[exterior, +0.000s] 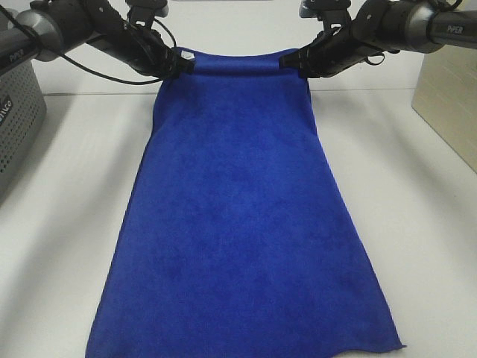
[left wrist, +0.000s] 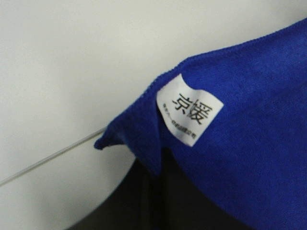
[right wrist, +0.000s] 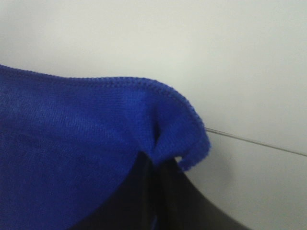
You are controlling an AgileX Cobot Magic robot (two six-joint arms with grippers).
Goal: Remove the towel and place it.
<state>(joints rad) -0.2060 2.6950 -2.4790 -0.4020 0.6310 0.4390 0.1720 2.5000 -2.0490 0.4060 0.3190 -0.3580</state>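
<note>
The royal-blue towel (exterior: 238, 216) hangs stretched between my two grippers and drapes down over the white table toward the camera. My left gripper (exterior: 179, 66) is shut on the towel's far left corner, where a small white tag (left wrist: 190, 109) shows. At the far right corner my right gripper (exterior: 292, 64) is shut on the cloth; the pinched corner (right wrist: 184, 139) bunches just past the dark fingers (right wrist: 158, 201). The far edge is lifted and taut between both hands, while the near edge (exterior: 246, 350) rests low at the front.
A grey perforated box (exterior: 19, 119) stands at the left edge of the table. A beige box (exterior: 451, 104) stands at the right edge. White tabletop (exterior: 67, 224) lies on both sides of the towel.
</note>
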